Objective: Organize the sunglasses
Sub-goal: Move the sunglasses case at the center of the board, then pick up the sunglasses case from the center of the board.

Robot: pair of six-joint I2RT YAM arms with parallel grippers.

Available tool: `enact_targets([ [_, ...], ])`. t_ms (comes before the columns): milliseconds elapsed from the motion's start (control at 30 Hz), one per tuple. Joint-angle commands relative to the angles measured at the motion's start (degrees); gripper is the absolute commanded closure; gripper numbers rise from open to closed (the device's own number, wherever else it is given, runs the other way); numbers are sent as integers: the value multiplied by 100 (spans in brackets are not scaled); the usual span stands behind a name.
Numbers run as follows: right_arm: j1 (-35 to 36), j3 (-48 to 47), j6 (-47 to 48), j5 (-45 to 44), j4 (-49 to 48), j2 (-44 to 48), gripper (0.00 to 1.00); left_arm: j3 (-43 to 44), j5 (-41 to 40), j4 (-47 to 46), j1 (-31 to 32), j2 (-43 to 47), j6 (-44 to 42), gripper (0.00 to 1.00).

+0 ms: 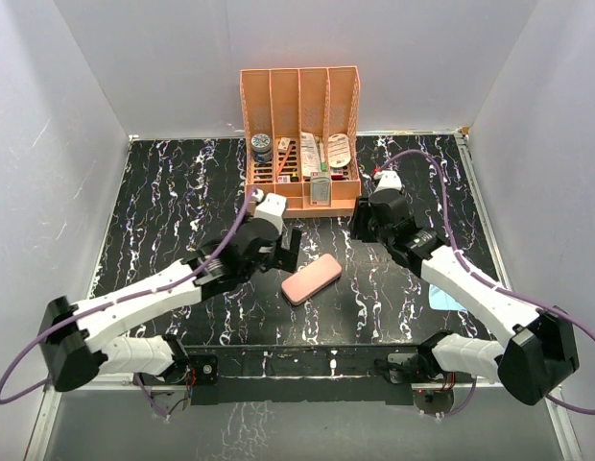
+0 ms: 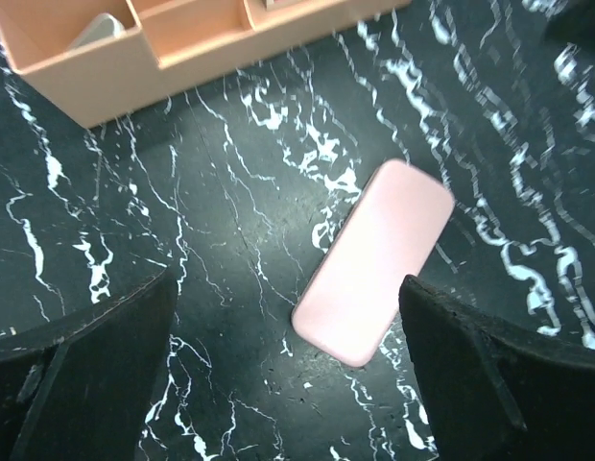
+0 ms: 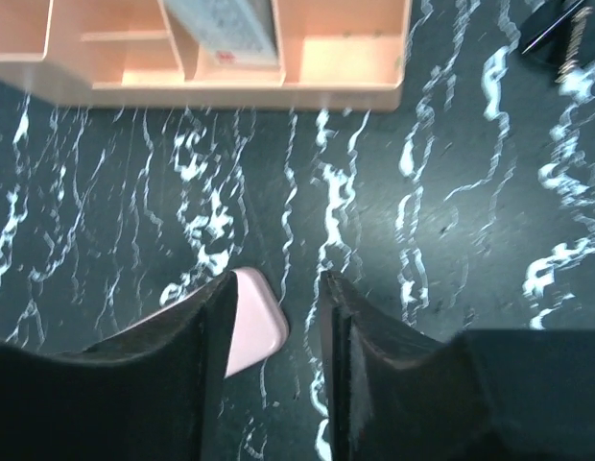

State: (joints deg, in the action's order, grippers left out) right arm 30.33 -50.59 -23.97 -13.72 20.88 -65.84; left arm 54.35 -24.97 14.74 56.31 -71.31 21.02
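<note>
From above, the left gripper (image 1: 284, 252) hovered just in front of the orange organizer (image 1: 300, 144). Its wrist view showed it spread wide above the pink case (image 2: 379, 259), probably to grasp it. The right wrist view showed the right gripper (image 3: 278, 322) narrowly parted and empty, with the sunglasses (image 3: 555, 34) apparently on the desk to the right of the organizer.

Bare tabletop (image 1: 321, 240) between case (image 1: 311, 279) and organizer (image 1: 299, 125)
</note>
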Motion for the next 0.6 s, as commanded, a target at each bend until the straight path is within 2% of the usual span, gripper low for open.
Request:
enact_targets([
  [0, 144, 82, 134, 898, 64, -74, 69, -140, -321, 392, -87, 663, 217, 1],
  [100, 424, 72, 144, 989, 212, -169, 80, -176, -542, 607, -114, 825, 295, 1],
  [267, 1136, 58, 59, 810, 484, -319, 91, -403, -607, 619, -239, 1089, 356, 1],
  [400, 1755, 73, -96, 591, 623, -512, 94, -562, -562, 580, -474, 1273, 457, 1],
  [567, 2416, 89, -215, 307, 695, -786, 98, -408, -561, 1001, -1026, 1301, 806, 1],
])
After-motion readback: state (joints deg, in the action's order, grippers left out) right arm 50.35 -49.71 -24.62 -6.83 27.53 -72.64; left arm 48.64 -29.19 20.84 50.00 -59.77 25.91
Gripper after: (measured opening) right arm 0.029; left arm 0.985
